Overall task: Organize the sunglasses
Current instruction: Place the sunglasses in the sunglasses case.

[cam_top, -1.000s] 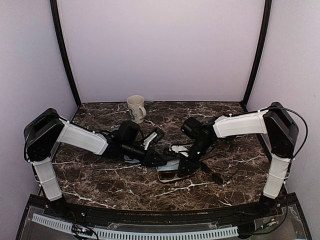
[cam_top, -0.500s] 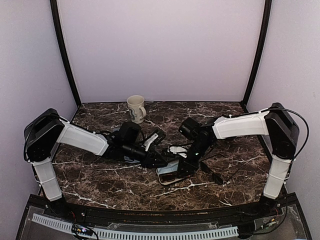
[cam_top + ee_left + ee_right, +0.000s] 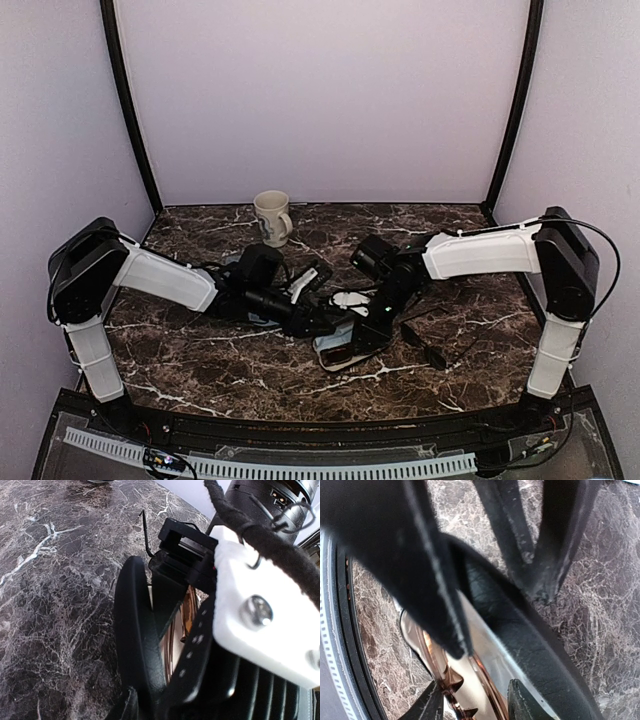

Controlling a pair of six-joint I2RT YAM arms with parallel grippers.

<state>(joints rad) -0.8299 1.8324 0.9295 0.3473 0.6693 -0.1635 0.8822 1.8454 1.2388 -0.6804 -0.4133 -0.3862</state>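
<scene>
Marble tabletop [image 3: 200,352]: right fingers [image 3: 366,332] farther right

Dark marble tabletop [image 3: 200,360], white veining throughout. Carries a cream mug [image 3: 271,217], upright, near the back edge, left of centre. Holds a light-rimmed case [image 3: 330,352] at centre front, mostly covered from above. Also bears a thin dark oblong item [image 3: 425,343] just right of the case, lying flat, too small to identify.

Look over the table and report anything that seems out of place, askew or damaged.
The mug standing upright alone at the back of the table seems unrelated to the eyewear job. The left arm and right arm hide much mid-table; nothing visible looks spilled or broken.
</scene>
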